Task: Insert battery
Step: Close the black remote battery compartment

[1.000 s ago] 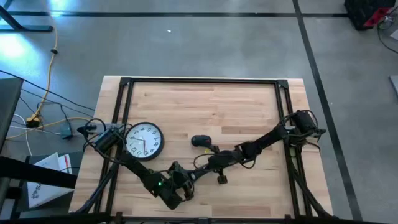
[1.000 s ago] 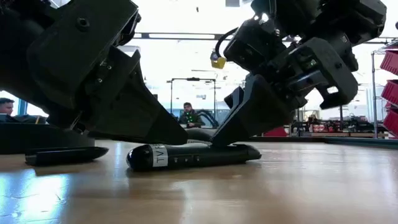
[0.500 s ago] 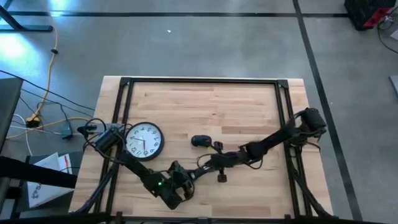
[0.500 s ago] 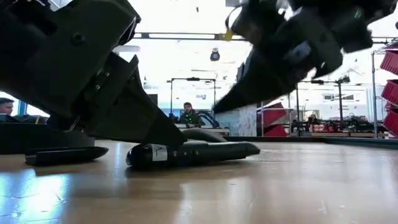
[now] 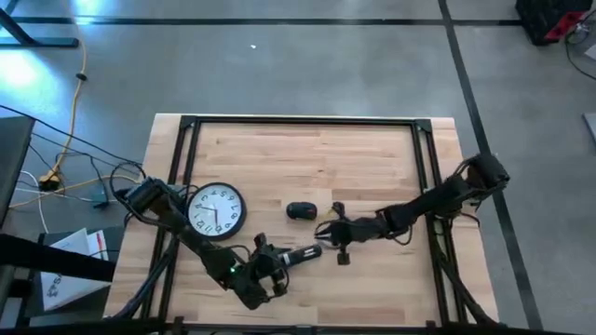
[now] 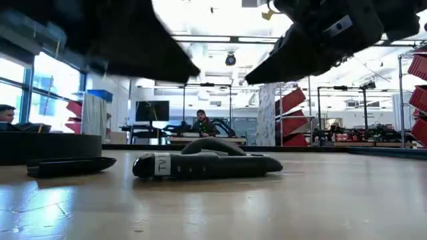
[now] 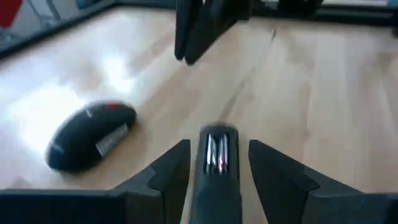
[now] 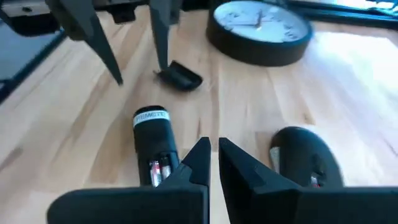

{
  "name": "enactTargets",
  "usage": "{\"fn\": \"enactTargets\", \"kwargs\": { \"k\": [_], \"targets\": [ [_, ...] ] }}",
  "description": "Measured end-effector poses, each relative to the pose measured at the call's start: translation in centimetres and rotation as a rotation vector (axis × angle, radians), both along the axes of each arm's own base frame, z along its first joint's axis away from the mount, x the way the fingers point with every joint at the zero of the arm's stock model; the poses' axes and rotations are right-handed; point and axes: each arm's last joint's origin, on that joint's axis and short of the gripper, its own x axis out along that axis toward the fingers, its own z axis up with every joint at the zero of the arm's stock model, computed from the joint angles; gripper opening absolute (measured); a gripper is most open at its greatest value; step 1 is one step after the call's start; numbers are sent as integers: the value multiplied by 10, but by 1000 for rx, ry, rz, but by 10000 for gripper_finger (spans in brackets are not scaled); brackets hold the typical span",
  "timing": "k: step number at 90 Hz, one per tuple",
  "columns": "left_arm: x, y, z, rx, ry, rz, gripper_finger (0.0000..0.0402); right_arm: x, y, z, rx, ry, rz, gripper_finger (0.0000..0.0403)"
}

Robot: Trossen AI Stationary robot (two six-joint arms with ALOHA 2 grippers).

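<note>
The remote control (image 5: 300, 253) lies flat on the wooden table (image 5: 307, 158), lower centre of the high view, between the two grippers and apart from both. The left gripper (image 5: 265, 265) sits at its lower-left end with fingers (image 7: 163, 169) spread wide. The right gripper (image 5: 328, 233) hangs just right of it, fingers (image 8: 200, 159) nearly closed, holding nothing. Only the wrist views show the open compartment with batteries (image 7: 216, 153) seated inside. The right wrist view shows the detached cover (image 8: 180, 76) lying beyond the remote. A computer mouse (image 5: 300, 211) and wall clock (image 5: 215, 208) rest nearby.
</note>
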Motion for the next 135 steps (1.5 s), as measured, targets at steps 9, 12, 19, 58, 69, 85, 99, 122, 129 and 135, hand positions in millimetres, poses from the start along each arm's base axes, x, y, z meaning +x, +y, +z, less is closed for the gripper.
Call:
{"fn": "enactTargets", "kwargs": {
  "k": [9, 12, 19, 58, 69, 85, 99, 122, 129, 135],
  "targets": [
    [-4, 2, 20, 9, -16, -19, 146, -15, -1, 0, 20, -9, -30, 0],
    [-5, 3, 26, 1, -18, -28, 146, -19, 0, 0, 20, -9, -37, 0],
    [-11, 5, 38, -21, -4, -65, 146, -28, 5, 1, 35, -16, -23, 0],
    [-55, 4, 58, -202, 364, 30, 143, -48, 41, 1, 6, -54, -28, 30],
    [-59, 8, 35, -231, 442, 139, 155, -51, 45, 1, 55, -59, -59, 69],
    [-51, 6, 6, -245, 442, 221, 196, -52, 46, 1, 117, -53, -88, 115],
    [-44, 3, -23, -267, 497, 268, 239, -52, 46, 1, 109, -59, -99, 130],
    [-35, 6, -41, -267, 509, 292, 279, -51, 43, -1, 88, -50, -113, 131],
    [-32, 8, -43, -267, 520, 303, 283, -51, 43, -1, 86, -52, -117, 131],
    [-31, 9, -45, -259, 526, 302, 285, -51, 43, -1, 85, -49, -118, 131]
  ]
}}
